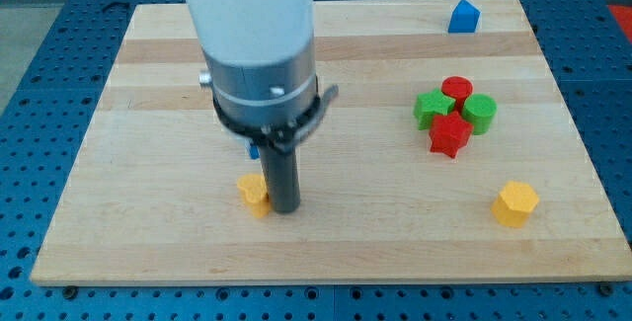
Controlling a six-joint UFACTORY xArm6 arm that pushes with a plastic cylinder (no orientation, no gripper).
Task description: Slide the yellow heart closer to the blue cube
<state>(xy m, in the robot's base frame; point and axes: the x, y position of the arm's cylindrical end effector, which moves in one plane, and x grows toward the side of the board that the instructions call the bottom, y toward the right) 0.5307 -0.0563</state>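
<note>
Camera view (only view). Pale wooden table (148, 54) w/ small plastic blocks. Arm enters from the view's top; its end effector is a plain dark rod w/ no jaws, so nothing to spread or pinch. My tip (285, 209) rests on the table in the lower-centre area.

Yellow plastic heart-shaped block (255, 192): just beside my tip, on its view-left side, apparently touching or nearly so; partly masked by the rod, so heart outline is not fully clear. A small blue patch (254, 150) shows behind the rod collar; most likely the blue cube, partly hidden.

Blue plastic triangle (463, 16): near the table's top-right edge, well apart from the heart.

Other blocks: cluster at right-centre of green star-like block (430, 110), red cylinder (456, 90), green cylinder (481, 113), red star-like block (449, 135), all touching or nearly; yellow hexagonal block (515, 203) lower right, alone.

Key relation: cube lies close by, about straight up the view from the heart, while my tip sits on the heart's right, i.e. the wrong side for pushing. Judgement: tip likely needs to get round to the heart's lower side before pushing; the cluster lies well away from the direct path.
</note>
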